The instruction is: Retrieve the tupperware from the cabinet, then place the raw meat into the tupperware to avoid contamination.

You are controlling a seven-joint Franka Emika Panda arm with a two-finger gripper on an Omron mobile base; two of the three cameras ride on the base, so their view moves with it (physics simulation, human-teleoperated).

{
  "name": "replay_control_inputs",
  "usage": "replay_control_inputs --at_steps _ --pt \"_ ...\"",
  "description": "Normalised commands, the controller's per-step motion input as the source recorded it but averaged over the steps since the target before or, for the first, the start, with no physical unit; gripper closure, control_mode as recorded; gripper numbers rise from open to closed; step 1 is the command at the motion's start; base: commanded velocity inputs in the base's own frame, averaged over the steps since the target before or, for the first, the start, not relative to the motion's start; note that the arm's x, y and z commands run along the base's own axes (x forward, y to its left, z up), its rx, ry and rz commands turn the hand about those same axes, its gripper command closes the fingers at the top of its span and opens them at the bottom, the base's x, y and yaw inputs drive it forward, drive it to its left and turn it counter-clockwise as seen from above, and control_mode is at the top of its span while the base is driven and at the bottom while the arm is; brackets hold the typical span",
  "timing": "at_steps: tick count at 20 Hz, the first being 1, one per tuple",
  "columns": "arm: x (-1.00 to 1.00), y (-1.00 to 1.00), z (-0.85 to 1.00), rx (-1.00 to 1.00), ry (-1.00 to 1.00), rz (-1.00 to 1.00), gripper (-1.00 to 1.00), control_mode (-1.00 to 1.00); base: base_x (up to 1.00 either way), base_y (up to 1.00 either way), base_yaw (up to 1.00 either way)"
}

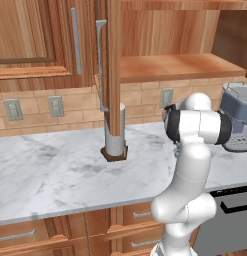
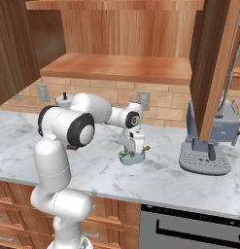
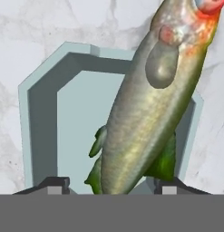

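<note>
White-veined marble counter (image 2: 155, 180) runs beneath an open reddish-brown cabinet (image 2: 116, 44), whose bare wooden shelf sits above a tan brick backsplash with wall sockets (image 1: 55, 106).

Seen from the right base, my claw (image 2: 131, 151) points straight down over the tupperware (image 2: 131, 158), a small pale blue-grey tub standing on the counter, well to the left of the grey-blue coffee machine (image 2: 211, 141).

Seen along my hand, the tupperware (image 3: 43, 118) lies directly below, its flared rim and one inner wall exposed. The raw meat (image 3: 145, 118), a greenish-yellow fish with a reddish head, lies slanted across the tub: its tail end is down inside near my fingertips (image 3: 54, 185), and its head reaches over the far rim onto the marble side. My two fingertips stand apart, one on either side of the tail; whether they press the fish or merely flank it, I cannot tell.

Seen from the left base, a paper towel roll (image 1: 115, 132) stands upright on its dark base on the counter, partly behind the edge of an open cabinet door (image 1: 113, 65) with a long silver handle (image 1: 101, 65).
</note>
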Motion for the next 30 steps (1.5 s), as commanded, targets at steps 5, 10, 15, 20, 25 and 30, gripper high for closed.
replay_control_inputs --at_steps 5,10,15,20,25,30 --pt "0.01 -0.01 -0.31 0.00 -0.04 0.02 -1.00 -1.00 0.00 0.00 0.00" --pt "0.00 0.01 -0.19 0.00 -0.03 0.00 -1.00 -1.00 0.00 0.00 0.00" --pt "0.00 0.04 -0.11 0.00 -0.02 0.00 1.00 -1.00 0.00 0.00 0.00" --pt "0.00 0.00 -0.05 0.00 -0.01 0.00 1.00 -1.00 0.00 0.00 0.00" --pt "0.00 0.00 -0.02 0.00 0.00 0.00 1.00 -1.00 0.00 0.00 0.00" --pt "0.00 0.00 0.00 0.00 -0.01 0.00 1.00 -1.00 0.00 0.00 0.00"
